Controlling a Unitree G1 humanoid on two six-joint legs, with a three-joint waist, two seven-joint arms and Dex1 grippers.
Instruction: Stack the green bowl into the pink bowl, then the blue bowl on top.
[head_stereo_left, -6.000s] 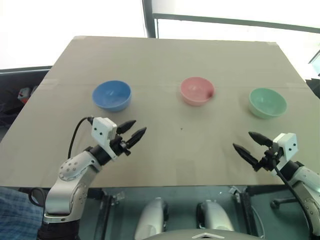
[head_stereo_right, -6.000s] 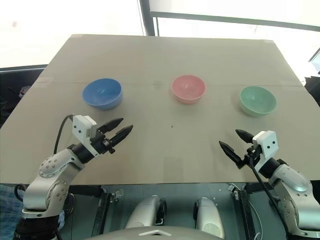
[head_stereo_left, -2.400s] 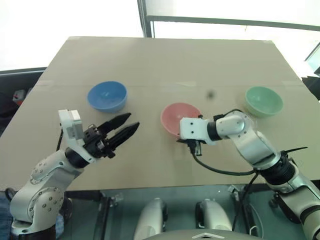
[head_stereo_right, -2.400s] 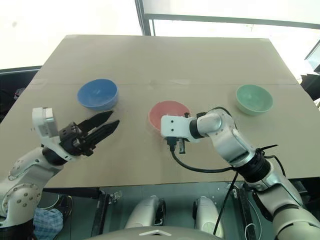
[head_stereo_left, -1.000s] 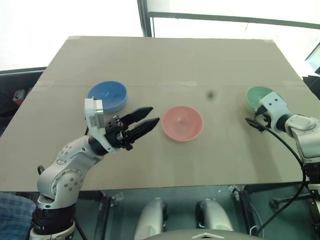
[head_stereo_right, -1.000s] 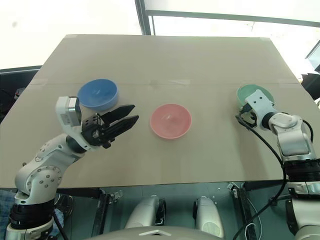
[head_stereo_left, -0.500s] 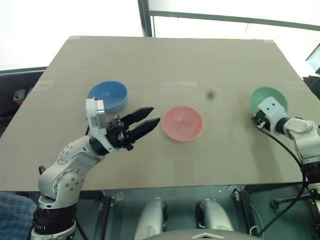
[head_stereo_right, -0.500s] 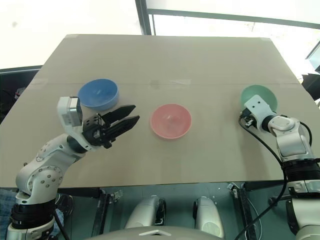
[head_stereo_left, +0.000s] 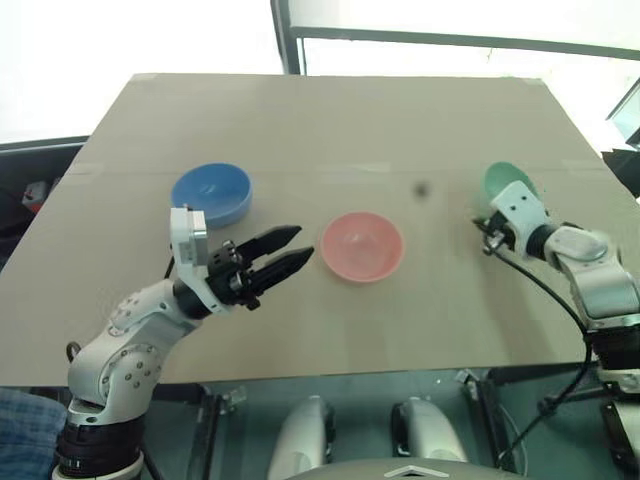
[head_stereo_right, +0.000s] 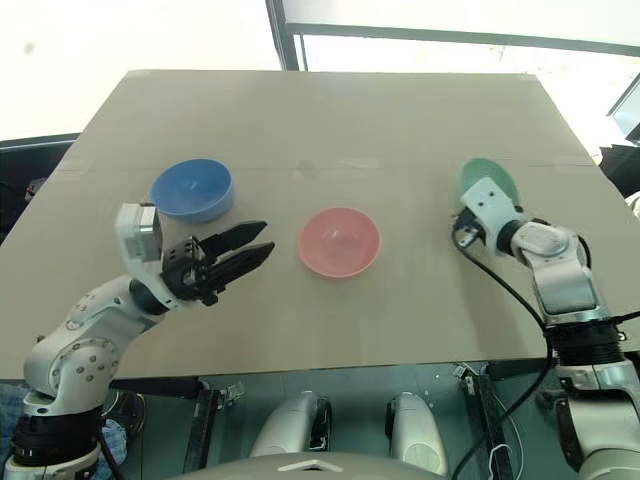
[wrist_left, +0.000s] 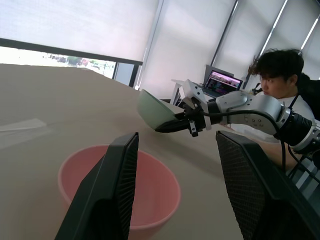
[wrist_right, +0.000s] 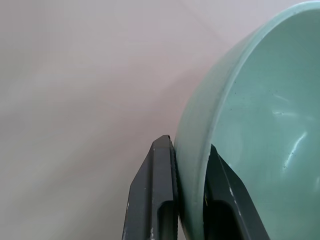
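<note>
Your right gripper (wrist_right: 189, 192) is pinched shut on the rim of the green bowl (wrist_right: 250, 130), holding it tilted and lifted to the right of the pink bowl (head_stereo_left: 362, 246). Carry it over the pink bowl's centre and level it before letting go. A round bowl has no long axis; its mouth now faces sideways. Your left gripper (head_stereo_left: 283, 251) waits part open and empty, just left of the pink bowl.

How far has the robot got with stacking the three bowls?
Nothing is stacked yet. In hand: the right gripper pinches the rim of the green bowl, tilted and lifted. Left: set it into the pink bowl, then add the blue bowl. The left gripper is open.
</note>
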